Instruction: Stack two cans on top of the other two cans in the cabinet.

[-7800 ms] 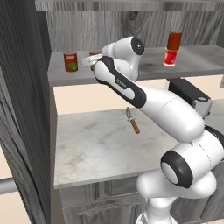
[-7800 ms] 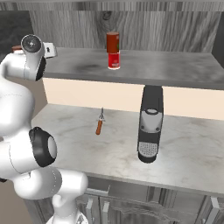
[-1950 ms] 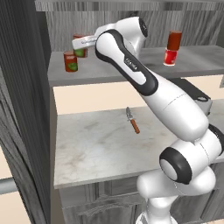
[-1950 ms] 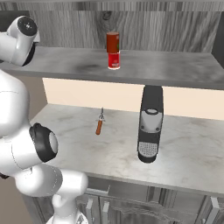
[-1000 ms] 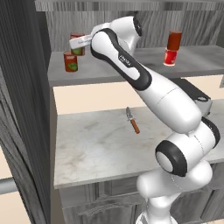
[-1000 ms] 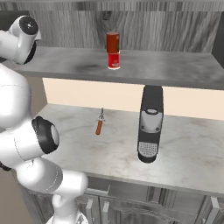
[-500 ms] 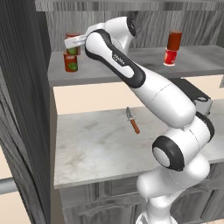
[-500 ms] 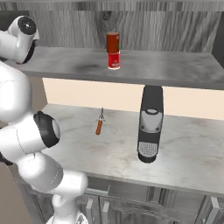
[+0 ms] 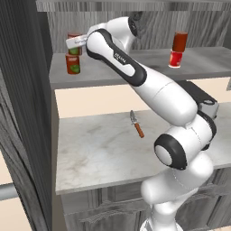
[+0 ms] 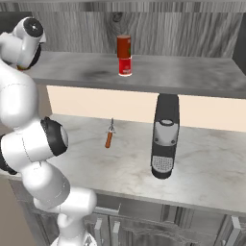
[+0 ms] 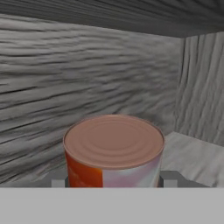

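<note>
At the bottom of the hand view the gripper (image 11: 113,181) has a red can (image 11: 113,151) clamped between its two dark tips, lid facing the camera, with the cabinet's (image 11: 87,78) grained back wall beyond it.

In the left base view, a knife (image 9: 136,125) lies on the marble counter (image 9: 99,153) in the middle of the frame. Above it, at upper left, the arm holds that can just over another green-labelled can (image 9: 72,64) standing on the grey shelf; whether the two touch I cannot tell. At upper right of the same view, a finished pair of cans (image 9: 177,49) stands one on top of the other.

So, to my eye, the second stack is being made. Next comes settling the held can squarely on the lower one, then opening the fingers gently so nothing tips.
</note>
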